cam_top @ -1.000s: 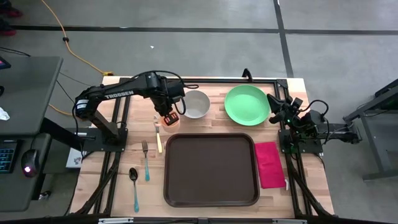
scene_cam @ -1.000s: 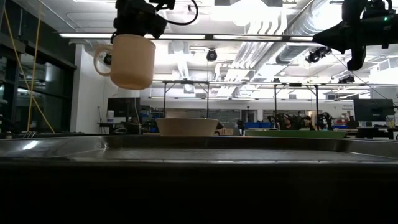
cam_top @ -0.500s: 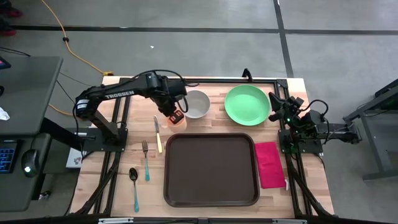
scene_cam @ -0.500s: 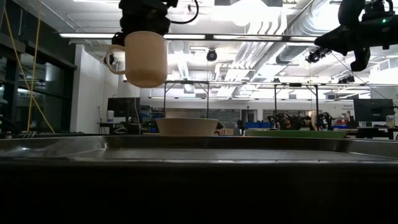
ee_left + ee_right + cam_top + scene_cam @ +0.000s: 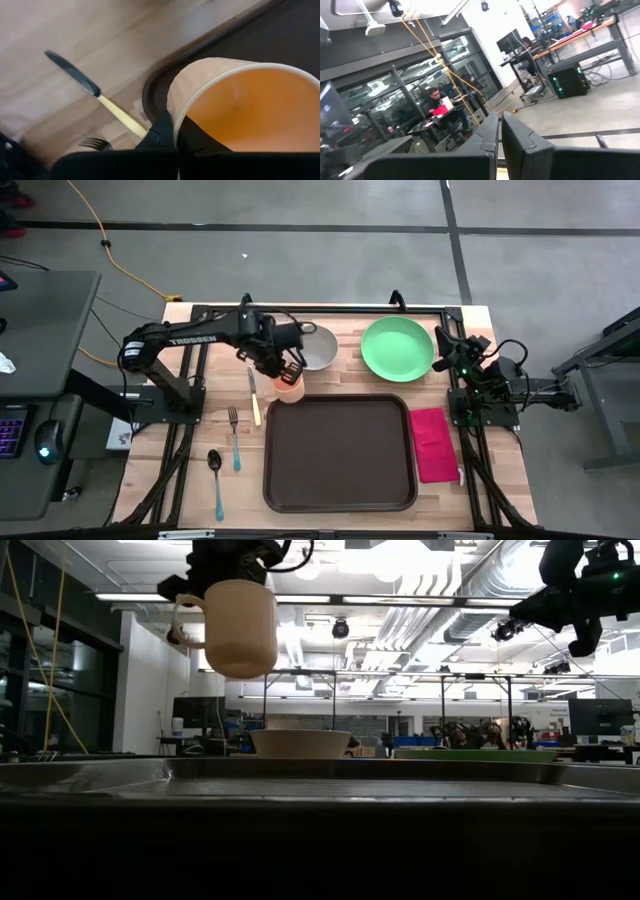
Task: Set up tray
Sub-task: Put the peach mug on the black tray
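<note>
A wooden counter (image 5: 340,375) stands on a grey floor crossed by dark tape lines, with a bright workshop behind it in the low view.

The left jaws (image 5: 281,368) are clamped on the rim of a tan mug (image 5: 289,387) — one finger inside the rim, one outside, as the left wrist view shows — and hold it in the air over the tray's far-left corner. The tray (image 5: 340,452), dark brown with a raised rim, lies in the middle of the counter with nothing on it. The right jaws (image 5: 447,350) are closed on nothing, parked at the counter's right edge beside the green plate (image 5: 397,347).

The job looks barely begun: I judge the mug to be the first piece on its way in. Left outside the tray are the white bowl (image 5: 317,346) and the plate beyond its far edge, the knife (image 5: 253,395), fork (image 5: 234,436) and spoon (image 5: 215,477) to its left, and the magenta napkin (image 5: 433,443) to its right.

Writing — only "TROSSEN" in white letters along the left arm (image 5: 195,338) can be read.
</note>
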Robot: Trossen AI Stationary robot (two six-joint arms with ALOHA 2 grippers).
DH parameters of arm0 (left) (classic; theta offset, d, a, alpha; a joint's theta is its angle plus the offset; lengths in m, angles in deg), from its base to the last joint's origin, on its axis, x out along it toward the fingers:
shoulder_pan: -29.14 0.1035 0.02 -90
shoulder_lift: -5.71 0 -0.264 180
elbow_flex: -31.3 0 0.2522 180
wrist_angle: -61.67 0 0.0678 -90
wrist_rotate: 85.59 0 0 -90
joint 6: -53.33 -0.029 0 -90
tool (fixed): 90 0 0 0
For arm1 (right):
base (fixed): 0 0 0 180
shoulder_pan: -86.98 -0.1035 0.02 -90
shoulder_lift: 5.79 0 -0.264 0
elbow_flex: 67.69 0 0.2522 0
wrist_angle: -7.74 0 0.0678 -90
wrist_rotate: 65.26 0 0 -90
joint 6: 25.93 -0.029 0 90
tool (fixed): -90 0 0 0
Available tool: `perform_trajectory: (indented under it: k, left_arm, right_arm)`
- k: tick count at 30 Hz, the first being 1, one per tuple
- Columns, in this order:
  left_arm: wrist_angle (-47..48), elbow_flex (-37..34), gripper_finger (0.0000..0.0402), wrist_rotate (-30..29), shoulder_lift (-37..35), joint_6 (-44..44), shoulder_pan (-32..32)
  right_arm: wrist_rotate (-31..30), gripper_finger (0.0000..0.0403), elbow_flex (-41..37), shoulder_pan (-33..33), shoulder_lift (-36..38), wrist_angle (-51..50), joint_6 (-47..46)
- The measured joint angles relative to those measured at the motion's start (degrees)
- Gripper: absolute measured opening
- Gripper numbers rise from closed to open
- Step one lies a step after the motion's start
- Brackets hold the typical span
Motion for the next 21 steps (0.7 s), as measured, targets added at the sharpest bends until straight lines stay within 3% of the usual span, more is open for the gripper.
perform_trajectory:
  k: [10, 21]
  left_arm:
    - [1.3, 0.1, 0.0017, -3.2, 0.7, 10.1, -5.4]
    - [2.0, 0.0, 0.0017, -3.0, 4.3, 9.7, -5.6]
  right_arm:
    - [-1.1, 0.0, 0.0, 0.0, 0.0, 0.0, 0.0]
    - [-1.4, 0.0, 0.0, 0.0, 0.1, 0.3, 0.1]
